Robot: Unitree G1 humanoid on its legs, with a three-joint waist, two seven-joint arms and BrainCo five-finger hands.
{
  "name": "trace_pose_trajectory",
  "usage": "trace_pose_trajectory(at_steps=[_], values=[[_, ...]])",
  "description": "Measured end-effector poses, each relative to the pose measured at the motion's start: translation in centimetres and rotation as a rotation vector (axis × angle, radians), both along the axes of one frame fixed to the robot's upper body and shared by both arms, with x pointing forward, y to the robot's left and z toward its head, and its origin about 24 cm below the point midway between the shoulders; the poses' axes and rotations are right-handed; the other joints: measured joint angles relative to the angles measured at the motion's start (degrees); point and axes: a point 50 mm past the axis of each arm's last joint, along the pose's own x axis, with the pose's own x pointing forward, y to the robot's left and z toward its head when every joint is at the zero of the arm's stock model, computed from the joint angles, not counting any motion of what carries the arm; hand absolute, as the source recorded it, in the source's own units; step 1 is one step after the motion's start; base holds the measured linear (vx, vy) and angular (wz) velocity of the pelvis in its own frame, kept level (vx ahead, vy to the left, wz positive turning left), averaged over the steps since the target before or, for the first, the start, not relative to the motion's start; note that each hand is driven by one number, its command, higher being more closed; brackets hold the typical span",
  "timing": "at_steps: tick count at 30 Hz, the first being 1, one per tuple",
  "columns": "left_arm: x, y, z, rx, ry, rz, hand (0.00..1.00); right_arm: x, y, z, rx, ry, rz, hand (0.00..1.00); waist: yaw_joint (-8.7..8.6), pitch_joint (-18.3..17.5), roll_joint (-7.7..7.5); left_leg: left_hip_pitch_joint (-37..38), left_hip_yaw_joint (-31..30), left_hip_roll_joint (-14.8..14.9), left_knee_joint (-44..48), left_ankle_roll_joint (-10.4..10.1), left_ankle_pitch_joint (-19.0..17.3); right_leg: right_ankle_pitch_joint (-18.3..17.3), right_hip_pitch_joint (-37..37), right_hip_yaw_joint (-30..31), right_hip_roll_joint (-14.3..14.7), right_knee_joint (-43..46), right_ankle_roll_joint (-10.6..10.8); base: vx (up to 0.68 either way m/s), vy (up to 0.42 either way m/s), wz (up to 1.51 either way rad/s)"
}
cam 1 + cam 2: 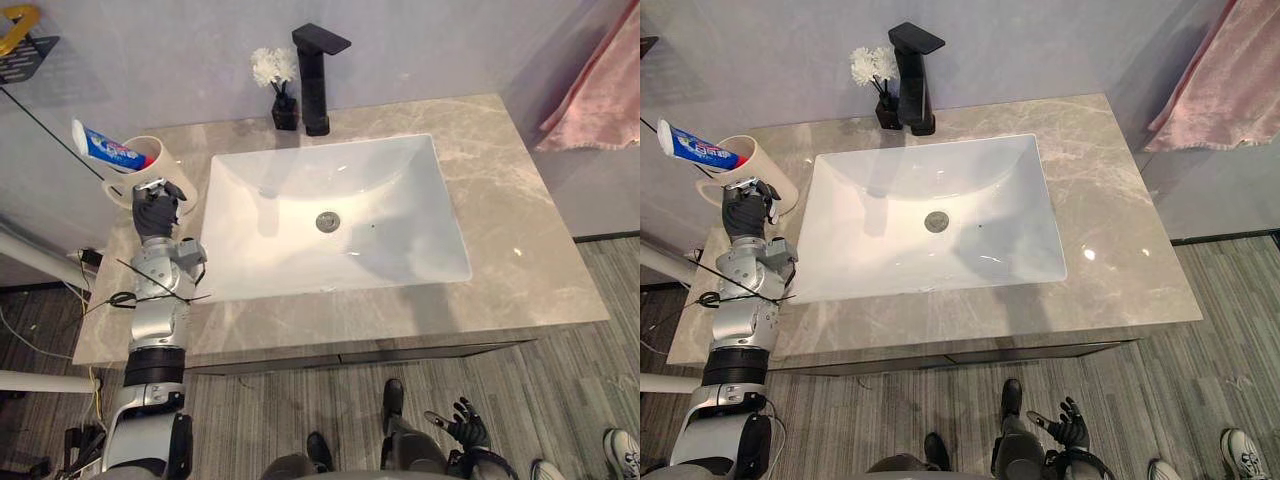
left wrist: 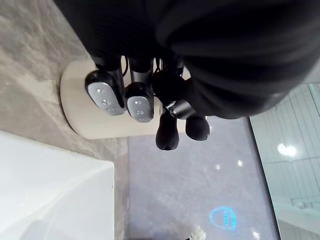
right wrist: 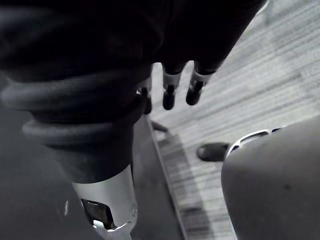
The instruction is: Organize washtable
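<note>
Grey marble worktop point(image 1: 520, 200): left of the white rectangular sink point(image 1: 340, 210), the left hand point(image 1: 155, 212) grips a cream mug point(image 1: 172, 163) holding a toothpaste tube point(image 1: 105, 148). The wrist view shows fingers point(image 2: 105, 92) curled on its wall. The right hand point(image 1: 462, 422) hangs loosely spread below the sink.

Mug: a cream cylindrical mug point(image 1: 168, 160) with a loop handle on its outer side.
Mug pose: tilted, mouth turned up and away from the white basin point(image 1: 340, 215).
Mug place: left end of the grey marble counter point(image 1: 520, 200), just beside the basin's left rim; whether its base rests on the stone cannot be told.
Mug state: the left hand point(image 1: 153, 213) has its fingers curled against the wall.
Tube: a white toothpaste tube point(image 1: 105, 148) with blue and red print.
Tube pose: slanted in the mug, its flat end poking out of the mouth, pointing left.
</note>
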Motion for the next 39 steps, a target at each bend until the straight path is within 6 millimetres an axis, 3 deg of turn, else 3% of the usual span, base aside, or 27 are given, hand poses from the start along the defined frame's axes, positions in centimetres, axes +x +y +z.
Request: trace_pose_trajectory(at_steps=[5, 11, 15, 18, 19, 26, 29, 33, 39], values=[[-0.7, -2.4, 0.4, -0.004, -0.055, -0.076, 1.00, 0.0, 0.0, 0.0, 0.001, 0.000, 0.000, 0.00, -0.09, 0.5, 0.22, 1.1, -1.9, -0.1, 0.2, 0.3, 0.2, 0.0, 2.1, -1.7, -0.5, 0.0, 0.0, -0.01, 0.017, 0.19], [-3.8, -6.1, 1.0, 0.015, -0.162, -0.220, 1.00, 0.1, 0.2, -0.4, 0.024, 0.014, 0.009, 0.00, 0.33, 0.6, 0.46, 2.0, -5.4, -0.7, 0.2, 1.0, 0.7, -0.2, 4.9, -5.1, -1.7, -0.2, 0.2, -0.02, 0.039, 0.31], [-6.1, -6.4, 1.0, 0.017, -0.208, -0.246, 1.00, 0.1, 0.2, -0.5, 0.031, 0.019, 0.011, 0.00, 1.22, 0.4, 0.82, 2.2, -7.4, -1.0, 0.0, 1.3, 0.9, -0.9, 6.9, -7.8, -2.4, -0.2, 0.8, -0.02, 0.026, 0.33], [-8.9, -5.1, 0.2, -0.008, -0.216, -0.186, 1.00, 0.2, 0.1, -0.6, 0.034, 0.019, 0.005, 0.00, 2.04, -0.3, 2.17, 3.1, -9.4, -1.1, -0.1, 1.5, 1.4, -1.4, 8.6, -10.0, -2.6, -0.1, 0.9, 0.05, 0.014, 0.36], [-9.6, -4.6, -0.3, -0.020, -0.201, -0.163, 0.00, 0.1, 0.1, -0.6, 0.037, 0.024, 0.005, 0.00, 2.43, -0.8, 2.60, 3.4, -10.1, -1.0, -0.1, 1.4, 1.4, -1.7, 9.4, -10.9, -2.7, 0.0, 0.9, 0.04, 0.003, 0.29], [-15.7, -0.7, -5.3, -0.119, -0.019, 0.089, 0.00, -0.5, 0.0, -1.1, 0.065, 0.051, -0.028, 0.00, 4.87, -3.5, 4.18, 4.4, -14.3, -1.0, 0.0, 1.3, 1.8, -3.5, 13.1, -15.9, -3.1, -0.3, 1.4, 0.03, -0.005, 0.37], [-17.6, 0.0, -8.9, -0.202, 0.120, 0.170, 0.00, -1.2, -0.3, -1.4, 0.072, 0.079, -0.052, 0.00, 6.39, -4.2, 4.09, 5.1, -15.4, -0.6, 0.0, 1.2, 1.8, -4.2, 14.7, -17.5, -2.8, -0.3, 1.0, -0.02, -0.023, 0.20], [-19.2, -0.3, -13.6, -0.322, 0.300, 0.216, 0.00, -1.6, -0.2, -1.6, 0.084, 0.090, -0.066, 0.00, 6.37, -5.5, 3.89, 5.0, -15.6, 0.0, 0.3, 1.1, 1.9, -4.7, 15.2, -18.7, -2.5, -0.3, 0.8, -0.01, -0.015, 0.10], [-21.6, -3.4, -20.9, -0.517, 0.606, 0.180, 0.00, -2.4, -0.3, -1.9, 0.098, 0.123, -0.080, 0.00, 6.25, -7.2, 3.30, 6.3, -14.6, 1.3, 0.0, 0.6, 2.1, -5.5, 16.8, -20.1, -1.8, -0.3, 1.2, 0.01, -0.005, 0.06]])
